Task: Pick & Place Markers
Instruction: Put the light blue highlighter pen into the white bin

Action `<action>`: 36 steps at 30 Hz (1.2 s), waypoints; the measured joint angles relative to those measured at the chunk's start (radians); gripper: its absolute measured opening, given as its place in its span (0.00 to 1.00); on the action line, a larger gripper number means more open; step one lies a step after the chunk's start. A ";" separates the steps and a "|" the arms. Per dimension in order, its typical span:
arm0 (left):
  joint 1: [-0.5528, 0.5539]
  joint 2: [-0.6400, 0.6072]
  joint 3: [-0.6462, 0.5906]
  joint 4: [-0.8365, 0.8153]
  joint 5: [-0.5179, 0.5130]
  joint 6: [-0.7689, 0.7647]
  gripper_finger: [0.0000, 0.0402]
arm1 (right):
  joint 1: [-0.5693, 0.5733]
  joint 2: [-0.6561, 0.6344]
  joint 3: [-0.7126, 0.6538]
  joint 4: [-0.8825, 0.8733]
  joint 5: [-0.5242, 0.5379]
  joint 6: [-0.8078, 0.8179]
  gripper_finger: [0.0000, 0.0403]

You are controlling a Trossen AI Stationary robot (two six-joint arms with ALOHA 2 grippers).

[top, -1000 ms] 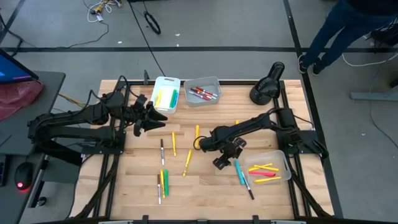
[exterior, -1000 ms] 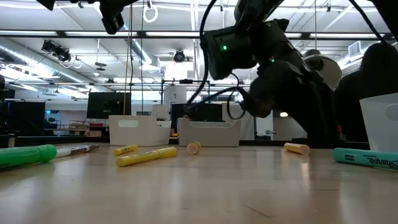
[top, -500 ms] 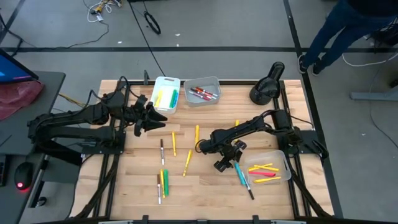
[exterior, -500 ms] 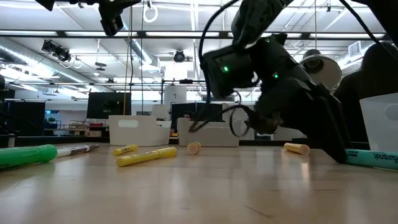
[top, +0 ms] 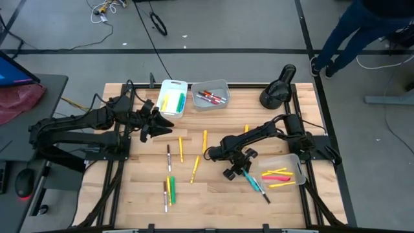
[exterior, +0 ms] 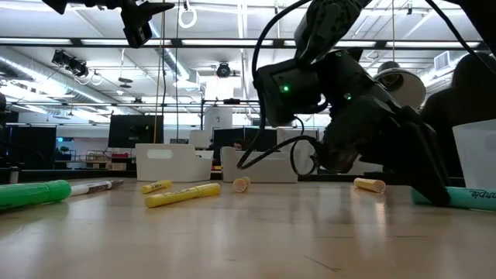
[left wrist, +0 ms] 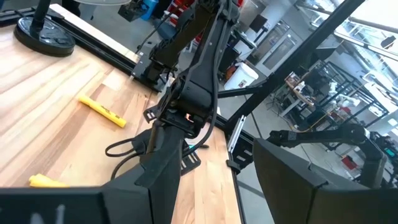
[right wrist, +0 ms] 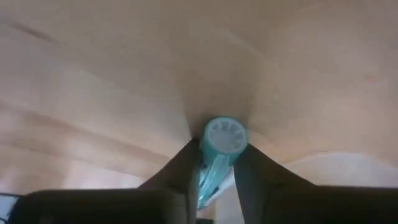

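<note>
desk: carries loose markers, two bins at 12 o'clock, one clear bin at 4 o'clock.

left gripper: waits at 10 o'clock, fingers spread, grasping nothing.

right gripper: at 4 o'clock, low on the desk, fingers pinching the teal marker.

teal marker: lies flat just beside the clear bin; long axis runs from 10 to 4 o'clock.

risk: the pinch sits near one end, so I judge the marker could pivot, slip, or knock the bin on lifting.

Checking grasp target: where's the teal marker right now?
High view, table's right half: the teal marker lies on the wood at the clear bin's left edge, between the right claw's fingers, as the right wrist view shows.
</note>
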 joint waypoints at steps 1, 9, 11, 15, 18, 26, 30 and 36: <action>0.000 0.000 0.000 0.000 0.000 0.000 0.51 | 0.000 -0.003 0.000 0.010 -0.006 -0.001 0.18; 0.000 0.000 0.000 0.000 0.000 0.000 0.51 | 0.000 -0.086 0.020 0.117 0.030 0.035 0.15; 0.000 0.000 0.000 0.000 0.000 0.000 0.51 | -0.002 -0.131 0.021 0.163 0.034 0.076 0.17; 0.000 0.000 0.000 0.000 0.000 0.001 0.51 | -0.003 -0.262 0.021 0.289 0.093 0.143 0.16; 0.000 0.000 0.000 0.002 0.000 0.009 0.51 | -0.014 -0.376 0.021 0.388 0.232 0.144 0.15; 0.000 0.007 0.000 0.075 -0.018 0.088 0.51 | -0.072 -0.593 0.022 0.819 0.628 -0.094 0.15; 0.000 0.054 0.000 0.199 -0.038 0.145 0.52 | -0.125 -0.612 0.022 1.077 0.643 -0.239 0.15; -0.002 0.179 0.001 0.460 -0.047 0.176 0.66 | -0.187 -0.612 0.022 1.299 0.576 -0.313 0.15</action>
